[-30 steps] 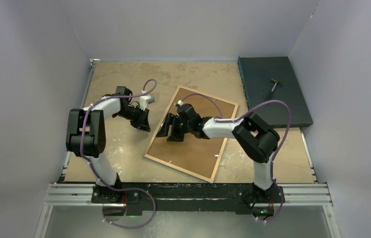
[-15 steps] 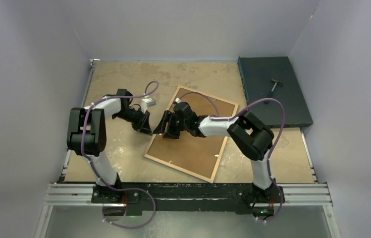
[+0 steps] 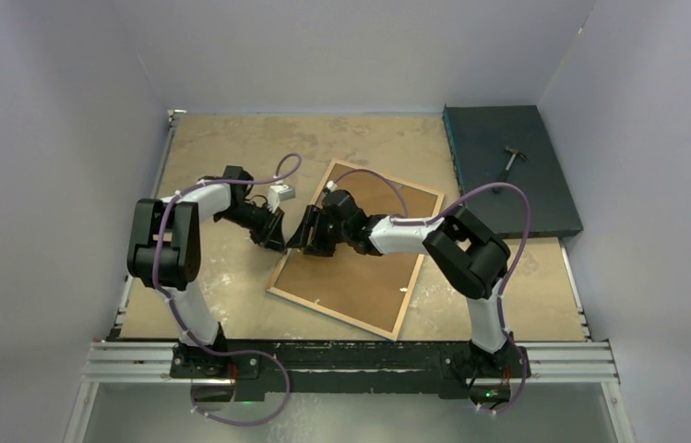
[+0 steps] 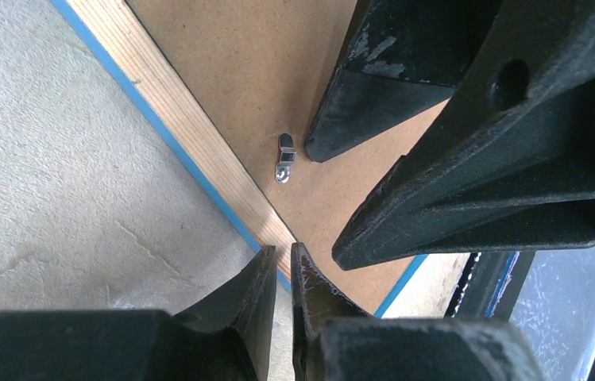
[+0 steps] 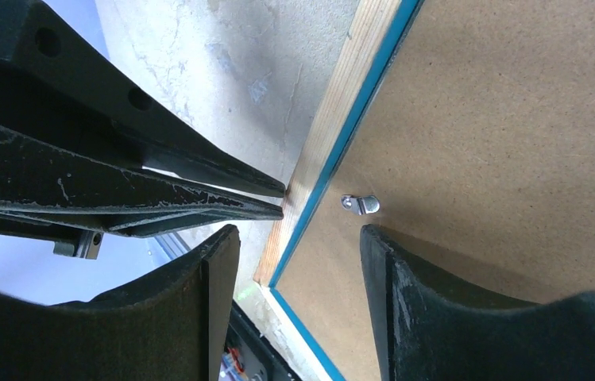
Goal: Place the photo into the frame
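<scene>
Lying face down and slanted at mid-counter [image 3: 221, 148] is the frame [image 3: 332, 315], pale wood rim up with a thin blue line along its edges. A brown backing board [image 3: 369, 277] sits inside the rim. The dark teal slab [image 3: 498, 198] is in the far right corner, apart from the frame, and a small hammer [image 3: 512, 159] rests on it. Both arms reach to the frame's left long edge and meet there nose to nose. Right gripper [image 3: 309, 238] is over the board just inside the rim, jaws moderately wide with nothing between them. One fingertip [image 4: 314, 151] is just beside a small metal turn clip [image 4: 283, 156]; contact with the board cannot be told. Left gripper [image 4: 282, 250] comes in from the counter side, jaws narrowed to a thin slit and holding nothing visible, tips at the wood rim close to the right gripper.
</scene>
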